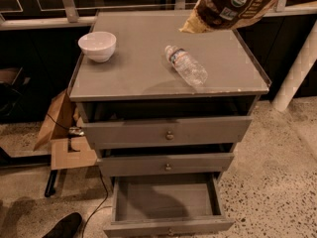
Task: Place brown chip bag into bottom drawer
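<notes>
The brown chip bag [233,6] hangs in the air at the top right, above the back right part of the cabinet top [143,68]. Its crumpled yellow corner points down and left, and its upper part is cut off by the top edge. My gripper is out of view above the top edge, where the bag runs out of the picture. The bottom drawer [166,227] is pulled out at the foot of the cabinet, and its inside shows nothing in it.
A clear water bottle [186,66] lies on the cabinet top, right of the middle. A white bowl [97,45] stands at its back left. The two upper drawers [168,133] stand slightly ajar. Cardboard [62,133] and a cable lie on the floor to the left. A white post [297,68] stands at the right.
</notes>
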You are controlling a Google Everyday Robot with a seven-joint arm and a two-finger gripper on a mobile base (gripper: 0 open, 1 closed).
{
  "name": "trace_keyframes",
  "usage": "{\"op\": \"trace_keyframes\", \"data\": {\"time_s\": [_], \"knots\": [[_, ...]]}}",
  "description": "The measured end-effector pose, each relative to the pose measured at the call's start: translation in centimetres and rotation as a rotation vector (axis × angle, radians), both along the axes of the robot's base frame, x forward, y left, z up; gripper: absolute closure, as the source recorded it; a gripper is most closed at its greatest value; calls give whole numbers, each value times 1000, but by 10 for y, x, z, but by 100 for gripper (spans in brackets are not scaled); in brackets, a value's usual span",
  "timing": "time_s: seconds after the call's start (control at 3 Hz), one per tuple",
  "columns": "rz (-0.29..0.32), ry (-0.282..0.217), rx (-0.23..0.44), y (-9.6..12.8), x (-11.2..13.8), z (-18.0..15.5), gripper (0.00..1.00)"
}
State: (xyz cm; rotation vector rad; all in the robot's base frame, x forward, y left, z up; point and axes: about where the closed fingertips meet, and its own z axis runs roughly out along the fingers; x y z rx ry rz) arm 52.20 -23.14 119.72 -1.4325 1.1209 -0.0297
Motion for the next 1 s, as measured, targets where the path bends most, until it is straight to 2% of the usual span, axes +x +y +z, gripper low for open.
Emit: {"op": "trace_keyframes", "data": {"time_s": [0.33, 0.67, 1.0], "knots": [[57, -28, -42, -9, -21, -2, 100], [126, -65, -133, -23, -59, -13, 100], [177, -74, -223, -38, -90, -38, 100]]}}
